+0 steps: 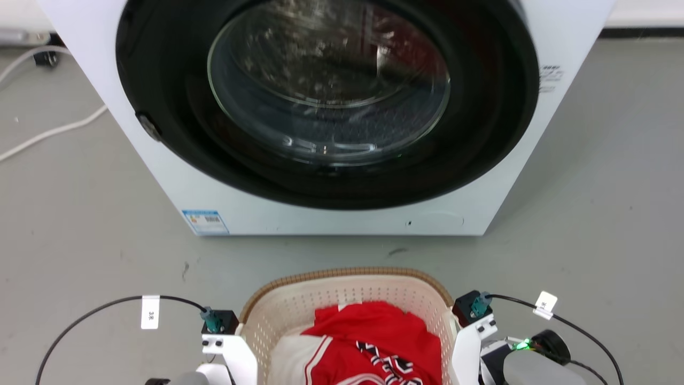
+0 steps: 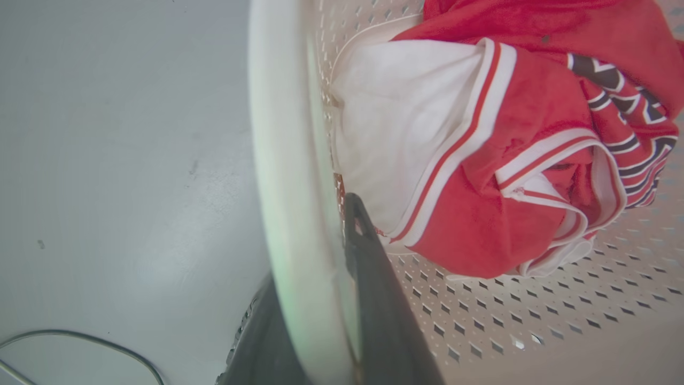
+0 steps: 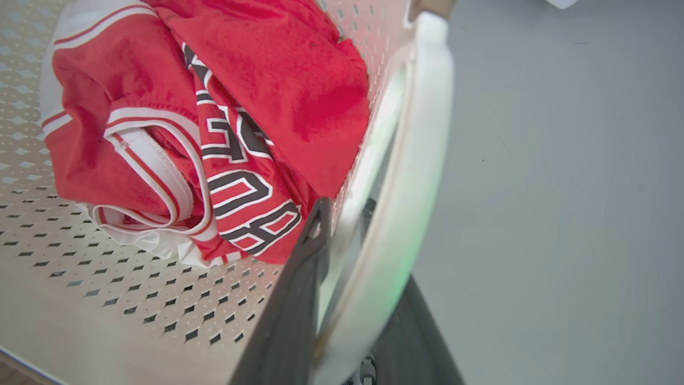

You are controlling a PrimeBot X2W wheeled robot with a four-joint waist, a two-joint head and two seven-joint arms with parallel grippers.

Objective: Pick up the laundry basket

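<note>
Left gripper (image 2: pixel 312 251) jaws clamp the laundry basket (image 1: pixel 347 273) by its left handle (image 2: pixel 283 160), one finger inside the wall and one outside. The right gripper (image 3: pixel 344 214) clamps the right handle (image 3: pixel 422 133) the same way, with the basket between them. Raise both evenly so the red jersey (image 1: pixel 374 331) stays in; washing machine (image 1: pixel 331 222) is near ahead of the rim, with open floor (image 1: pixel 80 240) outside either jaw.

The head camera looks from high up, forward and steeply down, onto the front of the washing machine (image 1: pixel 342 107) and the grey floor (image 1: pixel 80 224), with the laundry basket (image 1: pixel 342 278) at its bottom edge. Each wrist camera sits very close against one basket side, looking along its own fingers: the left end effector (image 2: pixel 312 246) and the right end effector (image 3: pixel 344 214). All three views share the red garment (image 1: pixel 374 331), the perforated basket inside and the floor
</note>
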